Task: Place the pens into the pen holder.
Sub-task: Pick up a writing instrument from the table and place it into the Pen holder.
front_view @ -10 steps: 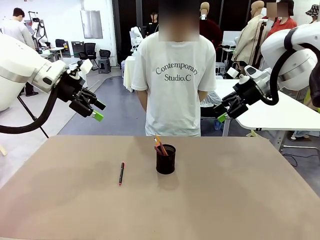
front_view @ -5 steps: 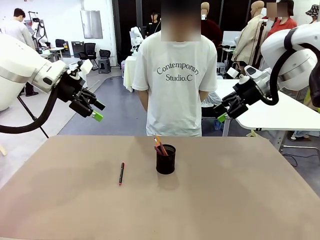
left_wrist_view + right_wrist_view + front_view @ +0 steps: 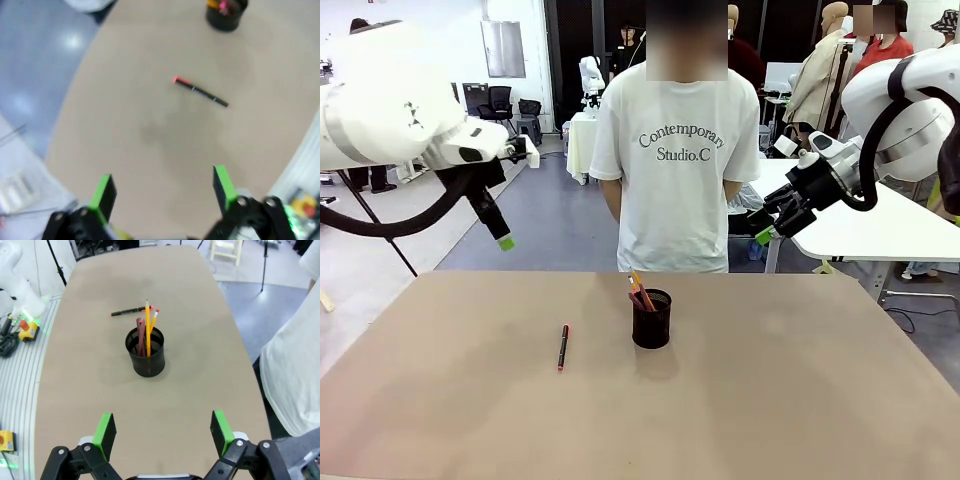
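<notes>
Left gripper (image 3: 162, 175) and right gripper (image 3: 161, 416) hang released; a black pen (image 3: 562, 347) lies at nine o'clock from the pen holder (image 3: 651, 320).

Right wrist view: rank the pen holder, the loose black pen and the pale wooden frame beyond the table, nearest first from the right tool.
1. Pen holder, mid-table, ahead of the right tool.
2. Black pen, lying behind it.
3. Wooden frame, standing beyond the table.
</notes>
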Action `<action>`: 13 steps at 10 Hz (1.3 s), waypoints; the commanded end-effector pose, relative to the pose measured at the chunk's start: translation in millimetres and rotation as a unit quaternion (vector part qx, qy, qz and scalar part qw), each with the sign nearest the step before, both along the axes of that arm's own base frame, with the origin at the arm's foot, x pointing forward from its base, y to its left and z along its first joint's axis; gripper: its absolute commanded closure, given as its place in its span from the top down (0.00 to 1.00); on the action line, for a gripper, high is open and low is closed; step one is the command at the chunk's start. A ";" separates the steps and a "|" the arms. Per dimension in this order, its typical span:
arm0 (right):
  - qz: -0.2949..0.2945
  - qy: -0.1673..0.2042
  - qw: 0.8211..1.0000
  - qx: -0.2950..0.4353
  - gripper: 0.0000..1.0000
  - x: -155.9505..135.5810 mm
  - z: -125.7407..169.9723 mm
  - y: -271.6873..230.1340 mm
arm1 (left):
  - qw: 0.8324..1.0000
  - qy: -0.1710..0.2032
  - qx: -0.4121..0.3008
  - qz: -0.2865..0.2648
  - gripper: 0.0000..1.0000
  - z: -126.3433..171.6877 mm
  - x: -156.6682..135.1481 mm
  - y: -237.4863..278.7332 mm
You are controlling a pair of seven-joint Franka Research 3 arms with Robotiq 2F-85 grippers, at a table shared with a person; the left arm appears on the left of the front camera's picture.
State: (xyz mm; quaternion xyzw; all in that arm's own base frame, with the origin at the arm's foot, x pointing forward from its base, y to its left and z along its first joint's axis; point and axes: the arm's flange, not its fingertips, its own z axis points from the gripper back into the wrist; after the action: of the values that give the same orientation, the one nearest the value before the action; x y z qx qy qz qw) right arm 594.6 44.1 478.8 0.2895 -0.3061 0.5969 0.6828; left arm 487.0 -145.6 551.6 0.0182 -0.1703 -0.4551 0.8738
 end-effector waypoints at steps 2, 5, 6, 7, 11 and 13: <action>-0.002 -0.004 1.000 -0.006 1.00 -2.3 0.9 2.0 | 0.991 0.028 -0.039 0.124 1.00 -25.7 27.3 -25.4; -0.002 -0.004 1.000 -0.006 1.00 -2.3 0.9 2.0 | 0.994 0.028 -0.011 0.106 1.00 -22.1 14.2 -11.8; -0.002 -0.004 1.000 -0.006 1.00 -2.3 0.9 2.0 | 0.994 0.028 -0.011 0.106 1.00 -22.1 14.2 -11.8; -0.002 -0.004 1.000 -0.006 1.00 -2.3 0.9 2.0 | 0.994 0.028 -0.011 0.106 1.00 -22.1 14.2 -11.8; -0.002 -0.004 1.000 -0.006 1.00 -2.3 0.9 2.0 | 0.954 0.036 0.003 0.296 1.00 -40.7 50.2 -37.0; -0.002 -0.004 1.000 -0.006 1.00 -2.3 0.9 2.0 | 0.912 0.043 -0.026 0.408 1.00 -56.5 62.9 -58.0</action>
State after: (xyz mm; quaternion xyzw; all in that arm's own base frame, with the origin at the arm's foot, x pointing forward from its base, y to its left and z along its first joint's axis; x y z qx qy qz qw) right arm 594.4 44.1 478.6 0.2896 -0.3060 0.5968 0.6829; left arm 539.6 -182.3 491.6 0.0372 -0.1272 -0.1268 0.9830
